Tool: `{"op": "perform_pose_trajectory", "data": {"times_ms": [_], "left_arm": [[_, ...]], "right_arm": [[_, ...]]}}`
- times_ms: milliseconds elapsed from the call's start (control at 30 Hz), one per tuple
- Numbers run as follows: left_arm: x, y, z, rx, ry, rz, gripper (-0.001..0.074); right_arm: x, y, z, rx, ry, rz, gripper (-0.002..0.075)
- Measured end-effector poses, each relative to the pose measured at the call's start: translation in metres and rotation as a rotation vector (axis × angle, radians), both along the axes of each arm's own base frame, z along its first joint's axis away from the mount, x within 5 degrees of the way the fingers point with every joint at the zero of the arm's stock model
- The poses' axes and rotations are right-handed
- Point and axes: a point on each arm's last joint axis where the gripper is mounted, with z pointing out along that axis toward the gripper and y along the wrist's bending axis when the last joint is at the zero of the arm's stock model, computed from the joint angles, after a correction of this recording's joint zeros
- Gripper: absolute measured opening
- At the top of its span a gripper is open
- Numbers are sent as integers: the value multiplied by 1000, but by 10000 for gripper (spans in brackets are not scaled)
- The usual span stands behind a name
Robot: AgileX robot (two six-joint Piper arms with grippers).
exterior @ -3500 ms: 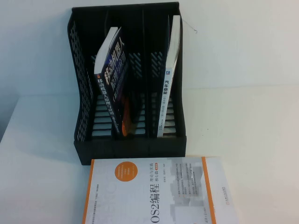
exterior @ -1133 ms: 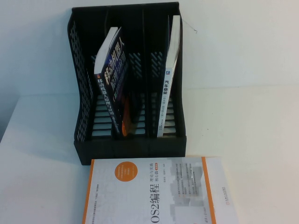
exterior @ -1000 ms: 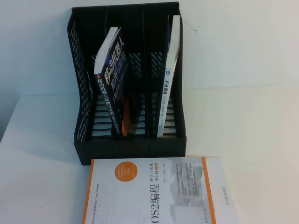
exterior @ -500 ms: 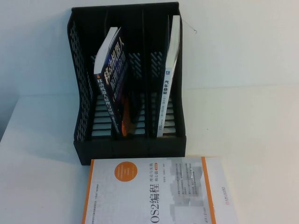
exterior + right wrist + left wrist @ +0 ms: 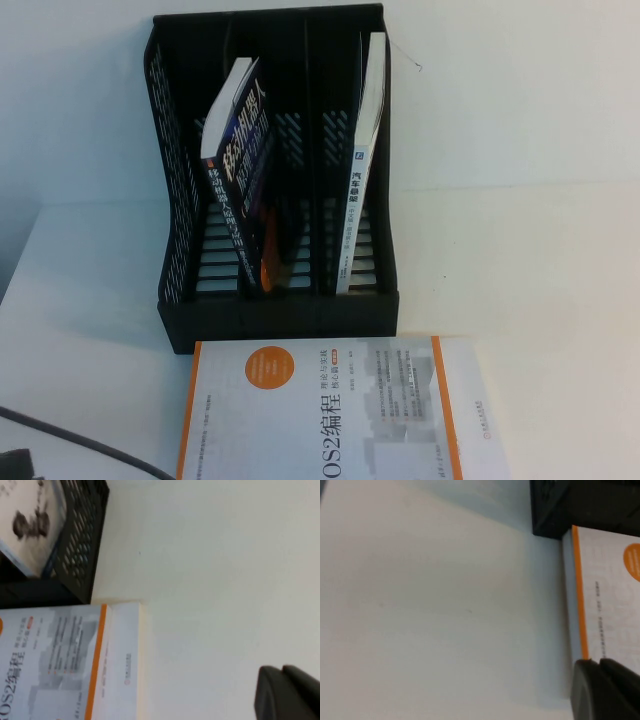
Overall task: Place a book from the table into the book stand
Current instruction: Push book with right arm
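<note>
The white tabletop fills most of the high view. At its far side stands the black perforated plastic book stand with three upright compartments. Just in front of the stand, nearly touching its front lip, the large white book with orange bands and an orange disc on its cover lies flat on the table, not yet in any compartment. A dark blue book leans tilted in the middle compartment; a thin white book stands in the right one (the left holds nothing visible). The left gripper hovers beside the flat book's left edge, the right gripper over bare table off its right edge; both are shut, holding nothing. A dark cable crosses the near-left corner.
</note>
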Motion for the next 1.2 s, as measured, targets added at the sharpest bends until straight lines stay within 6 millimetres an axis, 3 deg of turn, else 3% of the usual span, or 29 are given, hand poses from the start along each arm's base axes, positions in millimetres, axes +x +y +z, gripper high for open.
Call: {"op": "perform_pose_trajectory", "data": {"times_ms": [233, 500, 667, 900, 1000, 1200], "left_arm": [[17, -20, -11, -209, 163, -107, -3], [36, -37, -7, -432, 118, -205, -3], [46, -44, -8, -520, 111, -265, -3], [64, -45, -29, -500, 185, -287, 2], [72, -44, -38, -473, 213, -296, 64], [94, -43, -48, -445, 264, -279, 371]], "right_arm": [[38, 13, -35, 62, 248, 114, -2], [70, 39, -59, 248, 326, 316, -2], [82, 71, -80, 236, 372, 414, -2], [96, 110, -124, 151, 445, 454, -2], [103, 114, -141, 135, 499, 451, -2], [113, 118, -162, 118, 565, 440, -2]]}}
